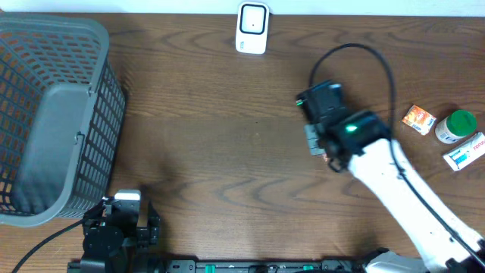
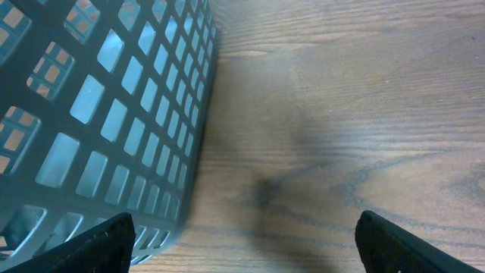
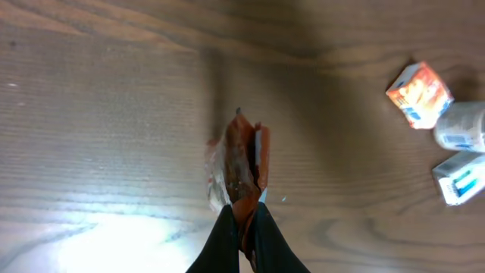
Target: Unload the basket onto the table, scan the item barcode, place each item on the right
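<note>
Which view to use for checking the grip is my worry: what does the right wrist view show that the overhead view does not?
Right wrist only: the reddish-brown packet, seen edge-on and pinched in the shut right gripper. The overhead view hides nearly all of it under the arm.
Overhead only: the grey basket at the left and the white scanner at the far edge.
Both: the orange carton, the bottle, the white-and-blue box and the wooden table.
</note>
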`<control>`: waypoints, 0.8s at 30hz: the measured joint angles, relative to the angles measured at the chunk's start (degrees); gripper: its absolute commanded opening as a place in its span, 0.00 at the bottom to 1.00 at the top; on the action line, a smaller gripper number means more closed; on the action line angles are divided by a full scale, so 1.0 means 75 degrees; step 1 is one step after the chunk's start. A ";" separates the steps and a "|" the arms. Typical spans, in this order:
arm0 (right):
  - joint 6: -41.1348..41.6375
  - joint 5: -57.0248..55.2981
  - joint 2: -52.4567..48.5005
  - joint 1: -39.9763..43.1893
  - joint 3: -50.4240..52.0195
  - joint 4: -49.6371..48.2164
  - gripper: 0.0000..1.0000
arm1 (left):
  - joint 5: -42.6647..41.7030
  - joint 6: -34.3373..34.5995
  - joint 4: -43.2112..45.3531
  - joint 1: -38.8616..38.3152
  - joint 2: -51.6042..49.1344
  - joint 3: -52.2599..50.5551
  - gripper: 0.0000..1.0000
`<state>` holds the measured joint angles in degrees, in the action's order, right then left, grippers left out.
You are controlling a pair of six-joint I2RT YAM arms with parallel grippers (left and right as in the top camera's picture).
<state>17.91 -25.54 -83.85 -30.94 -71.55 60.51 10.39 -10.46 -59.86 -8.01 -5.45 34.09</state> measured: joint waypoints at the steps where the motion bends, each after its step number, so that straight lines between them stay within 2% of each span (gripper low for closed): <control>1: 0.0108 -0.0143 -0.0131 -0.0166 0.0000 -0.0012 0.01 | 0.0000 0.0000 0.0000 0.0000 0.0000 0.0000 0.92; 7: 0.0737 -0.0863 -0.1743 -0.1329 -0.0012 -0.0143 0.01 | 0.0000 0.0000 0.0000 0.0000 0.0000 0.0000 0.92; 14: 0.0965 -0.0839 -0.3366 -0.2194 -0.0009 -0.0831 0.01 | 0.0000 0.0000 0.0000 0.0000 0.0000 0.0000 0.92; 15: 0.0976 -0.0714 -0.3456 -0.2294 -0.0006 -0.0982 0.15 | 0.0000 0.0000 -0.0003 0.0000 0.0000 0.0000 0.92; 16: 0.0982 -0.0554 -0.3500 -0.2378 -0.0006 -0.1119 0.33 | 0.0000 0.0000 -0.0006 0.0000 0.0000 0.0000 0.92; 18: 0.1020 -0.0195 -0.3497 -0.2503 -0.0003 -0.1448 0.84 | 0.0000 0.0000 -0.0006 0.0000 0.0000 0.0000 0.92; 19: 0.1035 -0.0050 -0.3497 -0.2524 -0.0009 -0.1556 0.99 | 0.0000 0.0000 -0.0003 0.0000 0.0000 0.0000 0.92; 24: 0.0994 0.0930 -0.3497 -0.2547 -0.0201 -0.1241 0.99 | 0.0000 0.0000 -0.0006 0.0000 0.0000 0.0000 0.92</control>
<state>25.36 -18.57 -110.08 -50.04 -73.06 51.20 10.39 -10.46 -59.90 -8.01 -5.45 34.09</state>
